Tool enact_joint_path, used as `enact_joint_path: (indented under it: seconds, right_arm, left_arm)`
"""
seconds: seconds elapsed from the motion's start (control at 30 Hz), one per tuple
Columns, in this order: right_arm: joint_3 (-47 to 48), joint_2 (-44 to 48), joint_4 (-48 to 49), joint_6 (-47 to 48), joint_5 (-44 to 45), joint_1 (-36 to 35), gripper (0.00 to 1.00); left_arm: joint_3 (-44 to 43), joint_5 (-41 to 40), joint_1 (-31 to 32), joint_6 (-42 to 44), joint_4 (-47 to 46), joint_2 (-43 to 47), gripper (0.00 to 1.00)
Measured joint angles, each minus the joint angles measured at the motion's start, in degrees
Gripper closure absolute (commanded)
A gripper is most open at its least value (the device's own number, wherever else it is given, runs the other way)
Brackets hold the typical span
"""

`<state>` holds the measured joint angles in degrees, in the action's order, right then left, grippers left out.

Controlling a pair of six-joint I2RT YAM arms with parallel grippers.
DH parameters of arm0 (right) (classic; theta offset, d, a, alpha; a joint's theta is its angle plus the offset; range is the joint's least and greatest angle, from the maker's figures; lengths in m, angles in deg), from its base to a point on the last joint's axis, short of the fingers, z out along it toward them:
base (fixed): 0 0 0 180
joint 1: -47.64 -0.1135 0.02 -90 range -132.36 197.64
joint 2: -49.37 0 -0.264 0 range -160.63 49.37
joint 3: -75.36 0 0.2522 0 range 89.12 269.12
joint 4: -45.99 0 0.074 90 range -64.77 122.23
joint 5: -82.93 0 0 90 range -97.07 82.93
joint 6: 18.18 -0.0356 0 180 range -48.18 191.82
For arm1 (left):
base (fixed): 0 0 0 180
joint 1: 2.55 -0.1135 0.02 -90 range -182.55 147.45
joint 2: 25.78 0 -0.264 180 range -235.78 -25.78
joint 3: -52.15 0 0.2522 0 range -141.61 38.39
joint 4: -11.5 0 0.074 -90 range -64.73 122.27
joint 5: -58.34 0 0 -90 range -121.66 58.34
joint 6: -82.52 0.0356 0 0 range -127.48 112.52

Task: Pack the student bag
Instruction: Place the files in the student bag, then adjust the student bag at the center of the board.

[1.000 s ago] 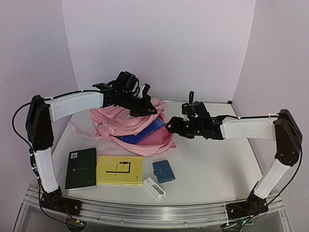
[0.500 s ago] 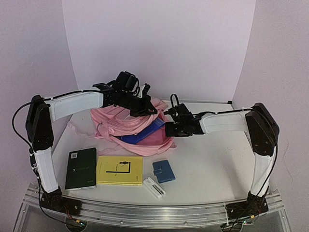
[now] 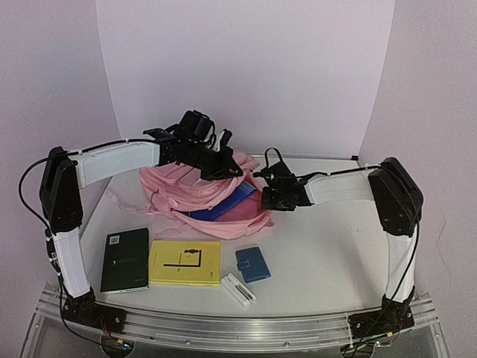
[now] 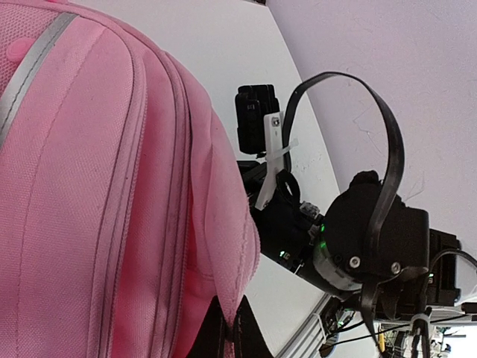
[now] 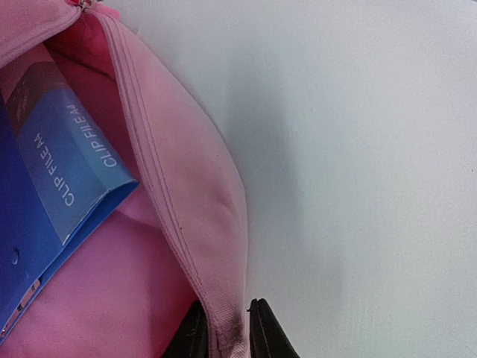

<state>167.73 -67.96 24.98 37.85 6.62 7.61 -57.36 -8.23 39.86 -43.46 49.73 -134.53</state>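
The bag (image 3: 186, 194) lies at the table's (image 3: 328, 253) eleven o'clock, blue file (image 3: 223, 206) half inside. Left gripper (image 4: 231, 322) pinches its top, right gripper (image 5: 223, 317) its mouth edge. Notebook (image 3: 125, 259), yellow book (image 3: 185, 262), pouch (image 3: 253, 264) and white case (image 3: 238, 289) wait unpacked around six o'clock.

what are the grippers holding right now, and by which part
Both hold the bag: the left gripper pinches a fabric edge on its top, the right gripper pinches the rim of its opening, near the blue file.

The left tool (image 4: 229, 337) pinches the student bag (image 4: 97, 186) — right arm (image 4: 365, 242) just beyond.
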Motion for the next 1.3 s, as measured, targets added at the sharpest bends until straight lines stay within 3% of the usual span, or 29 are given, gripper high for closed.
enact_joint_path:
  seconds: [0.33,0.4,0.47,0.6,0.73,0.9,1.13,1.3]
  right_arm:
    - [-7.05,6.41,7.27,-5.14,-15.01,9.27,1.00]
    - [-7.80,7.00,7.59,-5.12,-15.94,10.47,1.00]
    - [-8.60,7.60,7.66,-4.99,-16.49,11.63,0.99]
    - [-9.52,8.66,7.69,-3.97,-17.61,14.60,0.56]
    - [-11.02,12.05,7.31,-2.42,-17.15,18.65,0.38]
    - [-11.77,19.86,4.80,0.43,-15.14,22.55,0.28]
    - [-14.75,32.77,1.51,4.06,-21.16,20.96,0.33]
    - [-19.24,40.53,-0.05,3.74,-25.69,15.33,0.33]
  left_arm:
    - [-1.26,-4.20,3.86,0.56,-0.08,-2.40,1.00]
    - [-4.72,-4.19,4.96,0.58,-0.12,-5.60,0.89]
    - [-8.12,-3.98,6.01,0.70,-0.31,-9.05,0.68]
    - [-11.52,-2.68,7.43,1.20,-0.55,-12.72,0.37]
    - [-11.11,-2.22,7.93,2.02,-1.36,-11.90,0.21]
    - [-2.02,-4.26,7.17,2.90,-2.53,-2.86,0.13]
    - [17.08,-6.05,0.36,-1.35,-3.32,17.01,0.08]
    - [29.80,-8.16,-6.79,-5.48,-3.41,25.11,0.07]
